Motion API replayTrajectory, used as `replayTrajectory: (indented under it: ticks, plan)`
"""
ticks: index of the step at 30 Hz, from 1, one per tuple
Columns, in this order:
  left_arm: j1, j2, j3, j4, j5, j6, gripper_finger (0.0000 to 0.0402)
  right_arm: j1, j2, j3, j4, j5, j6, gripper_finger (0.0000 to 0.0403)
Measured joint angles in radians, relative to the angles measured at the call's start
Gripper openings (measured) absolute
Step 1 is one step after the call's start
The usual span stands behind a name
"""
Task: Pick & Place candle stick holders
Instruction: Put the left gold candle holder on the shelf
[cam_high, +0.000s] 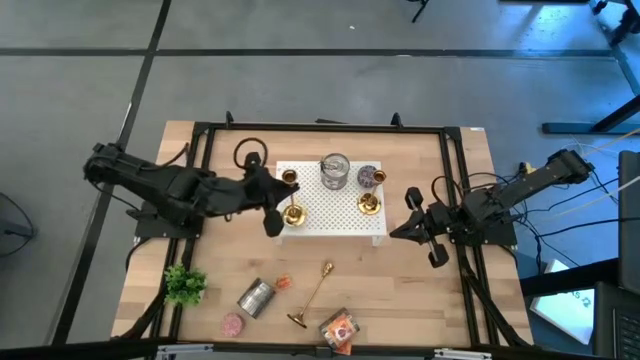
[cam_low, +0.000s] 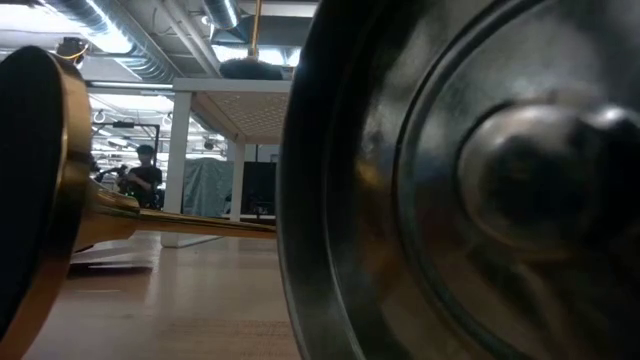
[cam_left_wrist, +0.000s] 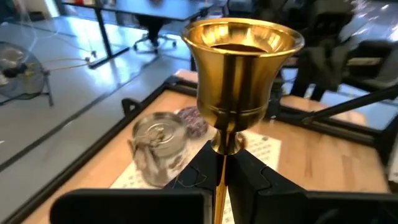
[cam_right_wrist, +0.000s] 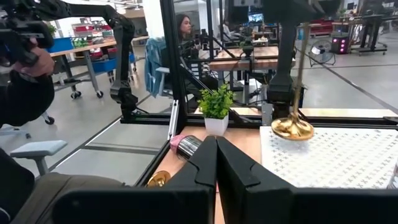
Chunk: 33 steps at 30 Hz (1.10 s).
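Observation:
My left gripper (cam_high: 281, 207) is shut on a gold candle stick holder (cam_left_wrist: 241, 68), over the left part of the white perforated stand (cam_high: 330, 215). One more gold holder stands upright on that stand. Another candle stick holder (cam_high: 312, 295) lies on its side on the wood near the front edge. It also shows at the left of the low view (cam_low: 55, 180). My right gripper (cam_high: 402, 230) is shut, holds nothing, and hangs off the stand's right end (cam_right_wrist: 216, 155). My left gripper pinches the holder's thin stem (cam_left_wrist: 221, 165), just under the cup, between its two fingers. The fingers come nearly level from the table's left, across the stem. The holder stands upright, its round base (cam_right_wrist: 292, 129) low at the stand's top; whether it touches I cannot tell.
A silver tin (cam_high: 335, 172) and a purple candle tin (cam_high: 370, 177) stand on the stand's far side. Near the front lie another silver tin (cam_high: 255, 297), a pink candle (cam_high: 233, 323), an orange box (cam_high: 340, 328) and a small green plant (cam_high: 185, 285). A person sits beyond the table (cam_right_wrist: 186, 31).

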Motion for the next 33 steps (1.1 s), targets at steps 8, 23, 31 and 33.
replayTrajectory:
  ticks: [8,23,31,33]
  plan:
    - [-0.031,0.060,-0.002,0.002,-0.046,0.002,0.0012,0.000,0.000,0.000,-0.002,0.001,0.000,0.0005]
    - [-0.075,0.066,-0.003,-0.010,-0.160,-0.022,0.0012,0.000,0.000,0.000,-0.003,0.001,0.006,0.0005]
    - [-0.075,0.066,-0.003,-0.017,-0.164,-0.025,0.0012,0.000,0.000,0.000,-0.003,0.000,0.006,0.0005]
    - [-0.075,0.066,-0.003,-0.017,-0.164,-0.025,0.0012,0.000,0.000,0.000,-0.003,0.000,0.006,0.0005]
